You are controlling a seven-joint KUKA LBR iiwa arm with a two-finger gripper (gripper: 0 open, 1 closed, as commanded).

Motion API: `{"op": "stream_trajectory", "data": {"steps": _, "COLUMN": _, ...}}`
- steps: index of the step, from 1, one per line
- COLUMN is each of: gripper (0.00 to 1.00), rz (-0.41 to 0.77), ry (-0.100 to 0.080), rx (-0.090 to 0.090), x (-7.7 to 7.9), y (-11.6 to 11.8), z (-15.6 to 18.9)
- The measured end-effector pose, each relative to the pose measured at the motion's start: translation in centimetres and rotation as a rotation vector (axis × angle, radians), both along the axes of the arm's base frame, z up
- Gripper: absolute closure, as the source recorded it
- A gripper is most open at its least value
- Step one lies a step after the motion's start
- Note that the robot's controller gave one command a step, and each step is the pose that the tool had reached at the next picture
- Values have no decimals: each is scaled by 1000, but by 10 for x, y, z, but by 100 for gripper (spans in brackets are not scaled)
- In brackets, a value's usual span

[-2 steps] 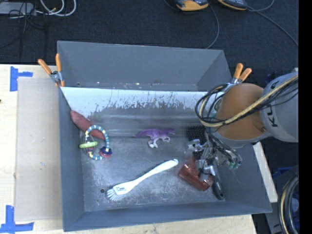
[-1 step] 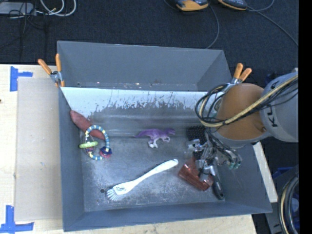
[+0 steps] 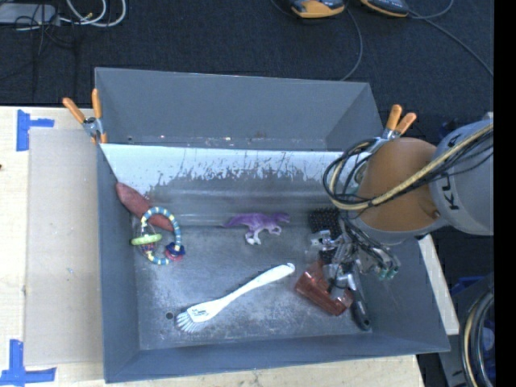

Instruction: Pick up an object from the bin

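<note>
Near the bin's (image 3: pixel 419 297) right wall, hand (image 3: pixel 339 274) over red-brown block (image 3: pixel 316 290), open floor (image 3: pixel 234 258) leftward.

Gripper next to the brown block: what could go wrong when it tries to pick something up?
The gripper is right at the brown block, close to the bin's right wall. The block lies at a slant, so the gripper might catch only an edge and the block could slip out. A black tool lies just beside the block and might get pushed or dragged along.

purple dinosaur (image 3: pixel 256 225), white brush (image 3: pixel 242 294), grey bin (image 3: pixel 234 107)
</note>
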State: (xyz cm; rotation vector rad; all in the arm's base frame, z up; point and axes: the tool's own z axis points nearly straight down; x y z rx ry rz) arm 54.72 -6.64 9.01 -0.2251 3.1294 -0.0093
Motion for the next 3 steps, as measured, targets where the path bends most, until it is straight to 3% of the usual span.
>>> {"op": "stream_trajectory", "data": {"steps": 2, "gripper": 100, "rz": 36, "ry": 5, "rx": 2, "x": -14, "y": 17, "z": 4}}
{"op": "stream_trajectory", "data": {"steps": 3, "gripper": 100, "rz": 47, "ry": 14, "rx": 5, "x": -23, "y": 32, "z": 41}}
